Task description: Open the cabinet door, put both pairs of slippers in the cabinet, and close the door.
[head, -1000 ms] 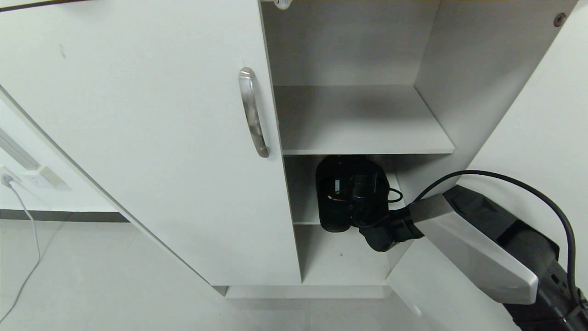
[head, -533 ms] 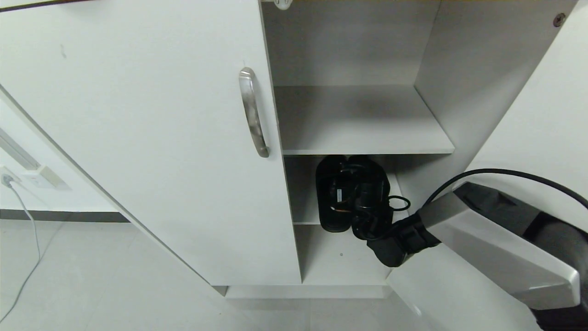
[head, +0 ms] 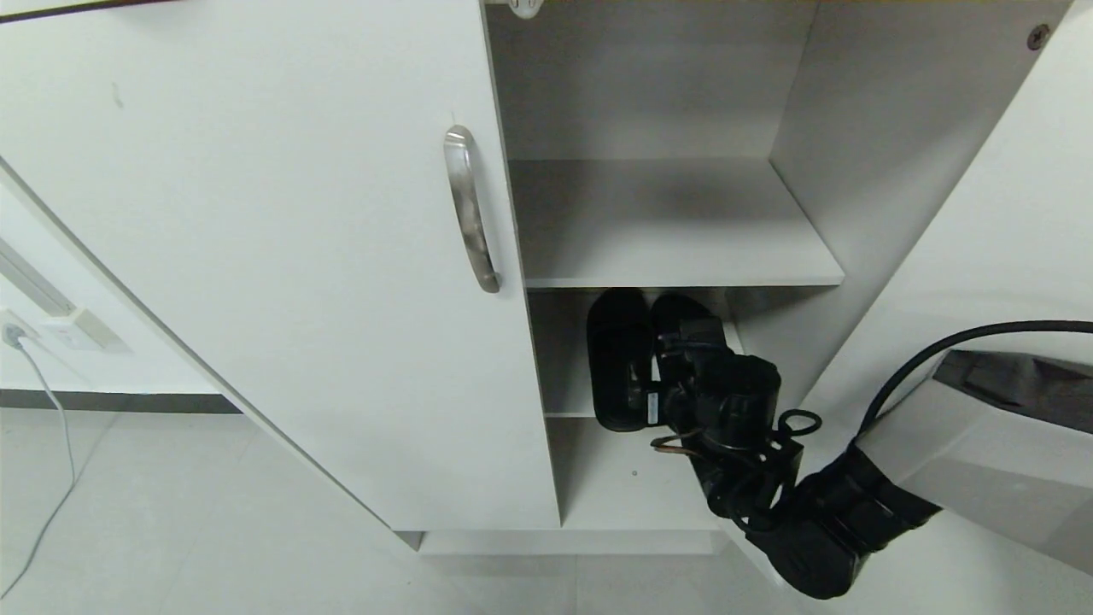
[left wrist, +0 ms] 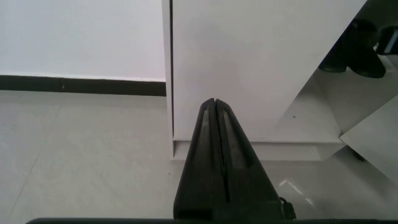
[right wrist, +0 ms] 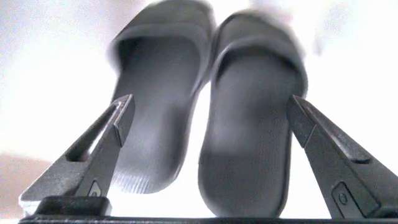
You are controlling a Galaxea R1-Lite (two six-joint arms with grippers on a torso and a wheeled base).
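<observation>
The cabinet (head: 803, 171) is found open on its right side, with one pair of slippers (head: 619, 359) set side by side on the middle shelf (head: 568, 408), long axes front to back, toes inward. The right gripper (right wrist: 211, 99) is held spread and empty before the heels; the left gripper (left wrist: 214, 109) is pressed closed on nothing above the floor (left wrist: 81, 155).

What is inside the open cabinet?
A pair of black slippers lies on the middle shelf. The open right claw and its wrist cover part of the right slipper. The shut door hides the cabinet's left half.
</observation>
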